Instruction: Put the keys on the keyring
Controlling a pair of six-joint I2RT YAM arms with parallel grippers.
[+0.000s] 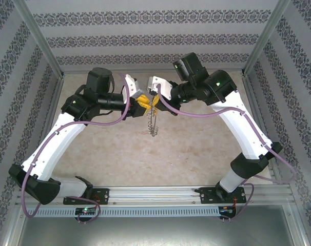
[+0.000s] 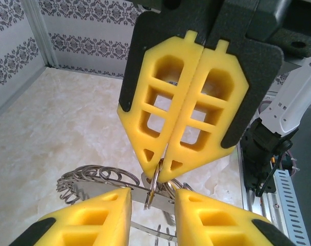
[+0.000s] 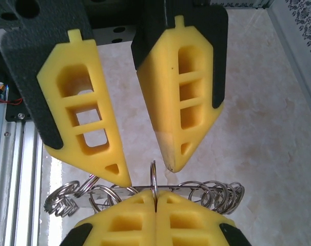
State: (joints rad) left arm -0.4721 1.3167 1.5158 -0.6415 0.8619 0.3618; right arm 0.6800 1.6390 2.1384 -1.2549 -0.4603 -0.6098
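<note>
- At the left we see the left arm (image 1: 58, 138) rising from the near left corner of the counter (image 1: 196, 148) and bending in toward the middle, nearer the far edge.
- The left pincer (image 2: 152, 199) is released. Its two yellow fingers (image 2: 89, 218) stand apart, one on each side of a thin loop (image 2: 154, 184), and we see neither one pressing on it.
- The keyring (image 1: 154, 124) hangs in the air where the two pincers meet, above the middle of the counter and clear of its surface. From above it reads as a thin dangling coil.
- Close up, we see a flat metal strip (image 3: 140, 190) lying crosswise, with grey wire loops (image 3: 217, 192) bunched along it. The thin loop stands upright and edge-on at its middle.
- The right pincer (image 3: 155, 197) is clenched on the keyring. Its fingers meet, with the thin loop nipped between their tips.
- At the right, the right arm (image 1: 248, 133) rises from the near right corner and bends in to face the left one.
</note>
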